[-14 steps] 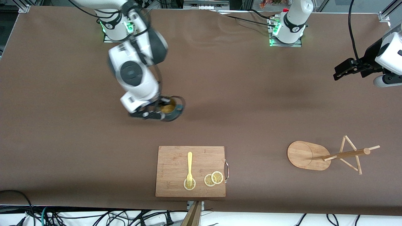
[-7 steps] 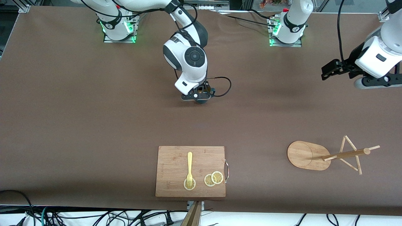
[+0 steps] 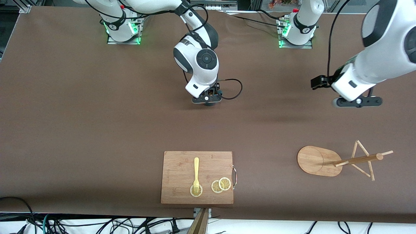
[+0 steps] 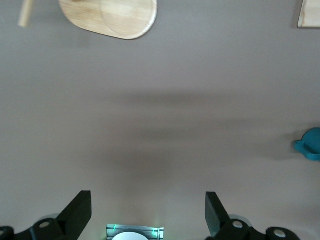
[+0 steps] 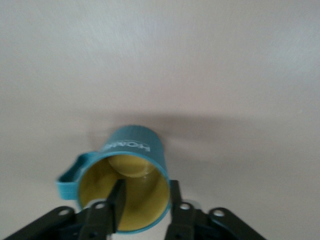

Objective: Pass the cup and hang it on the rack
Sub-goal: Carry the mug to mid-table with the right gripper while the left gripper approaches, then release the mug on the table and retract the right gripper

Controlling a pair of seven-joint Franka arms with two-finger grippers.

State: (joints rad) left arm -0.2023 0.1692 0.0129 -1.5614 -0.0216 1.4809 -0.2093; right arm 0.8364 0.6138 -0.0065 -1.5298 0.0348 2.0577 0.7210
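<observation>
The teal-blue cup point(image 3: 211, 103) is low over or on the brown table midway between the two arm bases; in the right wrist view its yellow inside point(image 5: 131, 192) faces the camera. My right gripper point(image 3: 207, 99) straddles its wall, one finger point(image 5: 117, 200) inside and apart from the wall, one outside: open. The wooden rack point(image 3: 357, 160) stands toward the left arm's end, nearer the front camera; its oval base shows in the left wrist view point(image 4: 107, 17). My left gripper point(image 3: 357, 102) hangs open and empty point(image 4: 150, 220) over bare table. The cup shows in the left wrist view point(image 4: 310, 145).
A wooden cutting board point(image 3: 182, 177) with a yellow fork point(image 3: 196, 174) and lemon slices point(image 3: 221, 185) lies by the table's front edge. A black cable point(image 3: 232, 89) loops beside the right gripper.
My right arm carried the cup from the right arm's side to the table's middle and is still moving. My left arm swung in from the table's end toward the middle.
</observation>
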